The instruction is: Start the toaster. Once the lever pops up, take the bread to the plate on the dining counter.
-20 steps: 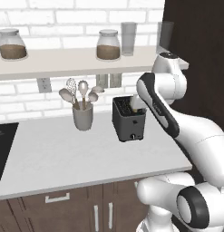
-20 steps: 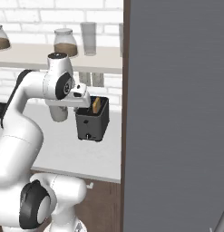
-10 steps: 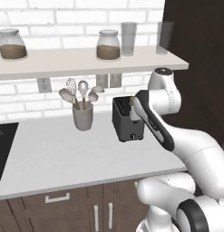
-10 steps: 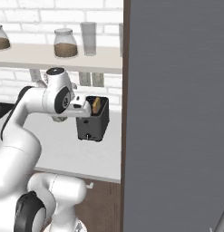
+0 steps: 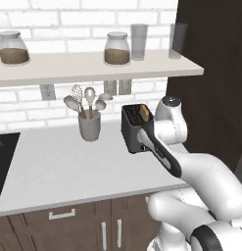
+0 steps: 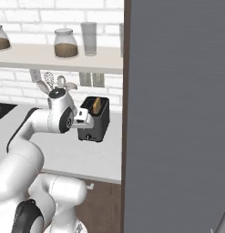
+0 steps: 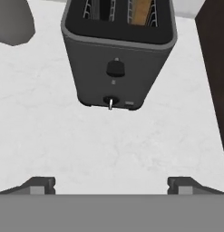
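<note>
At the bottom of the hand view the two small dark fingers (image 7: 41, 185) stand wide apart, gripping nothing, above the pale, faintly marbled worktop (image 7: 63, 149). Beyond them, upper centre, sits the boxy matte dark grey toaster (image 7: 118, 59), its lever in the upper half of the narrow end. A thin golden-tan bread slice (image 7: 141, 11) stands in its right slot. Farther up left is a blurred grey rounded utensil cup (image 7: 13, 22).

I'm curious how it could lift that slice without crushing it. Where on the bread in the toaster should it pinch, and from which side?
Probably the bread's top edge, approached from straight above: it stands upright in one slot of the toaster, so only that edge is exposed. The open gripper would likely pinch its two flat faces.
</note>
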{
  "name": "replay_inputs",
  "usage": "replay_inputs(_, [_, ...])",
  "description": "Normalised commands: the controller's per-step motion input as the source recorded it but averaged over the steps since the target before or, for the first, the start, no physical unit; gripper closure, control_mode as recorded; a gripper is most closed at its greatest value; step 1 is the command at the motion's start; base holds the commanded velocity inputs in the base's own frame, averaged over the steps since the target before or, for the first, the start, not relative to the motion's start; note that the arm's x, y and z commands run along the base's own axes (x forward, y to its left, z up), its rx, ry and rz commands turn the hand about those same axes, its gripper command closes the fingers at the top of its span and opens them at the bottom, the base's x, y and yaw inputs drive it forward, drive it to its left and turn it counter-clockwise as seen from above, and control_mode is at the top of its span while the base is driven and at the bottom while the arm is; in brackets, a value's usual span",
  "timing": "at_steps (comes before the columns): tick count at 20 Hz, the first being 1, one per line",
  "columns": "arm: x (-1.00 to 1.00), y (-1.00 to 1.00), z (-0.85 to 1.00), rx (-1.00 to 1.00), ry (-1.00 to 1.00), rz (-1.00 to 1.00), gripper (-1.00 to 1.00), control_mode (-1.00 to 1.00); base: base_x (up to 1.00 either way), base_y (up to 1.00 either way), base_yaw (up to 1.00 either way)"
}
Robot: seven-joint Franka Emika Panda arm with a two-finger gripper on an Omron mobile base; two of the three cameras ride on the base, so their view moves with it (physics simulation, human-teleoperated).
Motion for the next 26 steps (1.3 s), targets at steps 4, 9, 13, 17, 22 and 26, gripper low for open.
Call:
replay_inputs(4, [0.41, 0.0, 0.13, 0.08, 0.0, -0.05, -1.0, -1.0, 0.0, 0.0, 0.0])
replay_inputs(9, [0.4, 0.0, 0.02, 0.03, 0.0, -0.1, -1.0, -1.0, 0.0, 0.0, 0.0])
replay_inputs(13, [0.36, -0.05, -0.07, 0.0, 0.0, -0.14, -1.0, -1.0, 0.0, 0.0, 0.0])
replay_inputs(17, [0.26, -0.15, -0.01, 0.0, 0.0, -0.15, -1.0, -1.0, 0.0, 0.0, 0.0])
replay_inputs(22, [0.05, -0.15, -0.15, 0.0, 0.0, -0.11, -1.0, -1.0, 0.0, 0.0, 0.0])
replay_inputs(26, [0.06, -0.09, -0.2, 0.0, 0.0, -0.08, -1.0, -1.0, 0.0, 0.0, 0.0])
